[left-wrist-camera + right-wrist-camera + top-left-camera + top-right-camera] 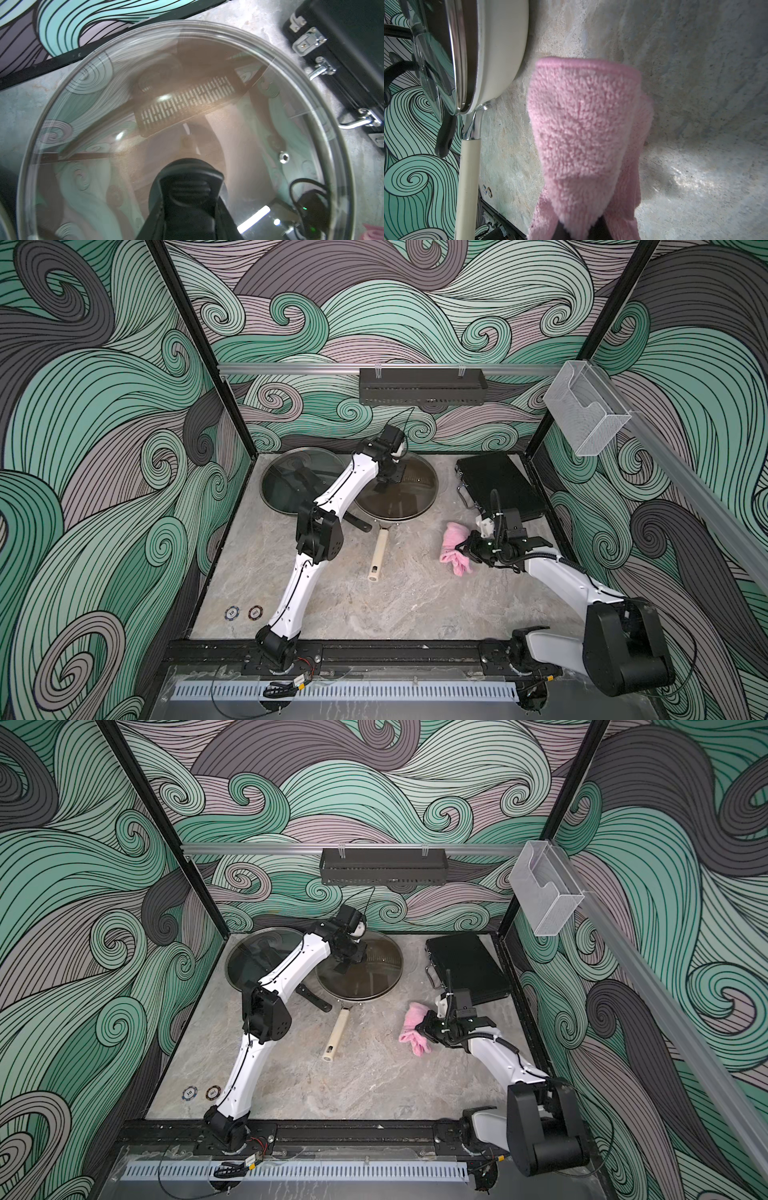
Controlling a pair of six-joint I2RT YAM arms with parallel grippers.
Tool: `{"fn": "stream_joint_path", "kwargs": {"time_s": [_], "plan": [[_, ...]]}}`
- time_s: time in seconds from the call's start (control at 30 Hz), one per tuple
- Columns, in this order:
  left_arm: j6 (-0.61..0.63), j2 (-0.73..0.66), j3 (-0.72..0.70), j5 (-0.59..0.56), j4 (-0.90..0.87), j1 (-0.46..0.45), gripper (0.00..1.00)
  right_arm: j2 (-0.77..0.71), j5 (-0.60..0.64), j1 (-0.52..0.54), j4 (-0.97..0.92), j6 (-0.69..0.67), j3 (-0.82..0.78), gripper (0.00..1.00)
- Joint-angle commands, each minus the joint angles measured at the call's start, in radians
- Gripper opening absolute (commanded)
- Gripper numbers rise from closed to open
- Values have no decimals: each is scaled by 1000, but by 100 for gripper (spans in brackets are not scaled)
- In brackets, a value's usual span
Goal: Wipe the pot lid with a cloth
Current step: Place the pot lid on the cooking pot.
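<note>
Standing over the table [374, 605], I see in both top views the pot lid [409, 493] sitting on a cream-handled pan [379, 551] at about twelve o'clock, with the left gripper [382, 486] down on its middle. A second lid [286, 485] lies at ten o'clock and a black case [498, 485] at two. The cloth [453, 545], pink and bunched, sits at roughly four o'clock from the pot lid and well apart from it, pinched by the right gripper [465, 549]. I cannot tell whether it touches the table. From the left wrist, the jaws are clamped tight on the lid's black ribbed knob [188, 182], and the glass around it is full of reflections. From the right wrist, the cloth [583, 128] fills the view, its gathered end squeezed between closed jaws, with the pan's pale wall [502, 52] near. By my reckoning the step in hand is settling the lid on the pan with the left arm, while the right holds the cloth still. To wipe it well afterwards, the left arm should pin the lid so it cannot skate on the pan. The right arm should come in from four o'clock, lay the loose fluffy end flat and sweep around the knob, clear of the other arm.
</note>
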Motion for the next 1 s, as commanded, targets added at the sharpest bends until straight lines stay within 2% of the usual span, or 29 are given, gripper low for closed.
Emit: {"fn": "stream_joint_path", "kwargs": {"time_s": [0.0,0.23,0.5,0.97], "plan": [[28,-16,95,-4,97,-25,0,4,-18,4,18,12,-12,0],[31,-13,96,-23,71,-27,0,-2,-20,4,20,12,-13,0],[56,-19,98,-122,61,-27,0,-9,-23,4,22,20,-15,0],[82,-10,103,-158,28,-24,0,6,-27,4,30,28,-9,0]]}}
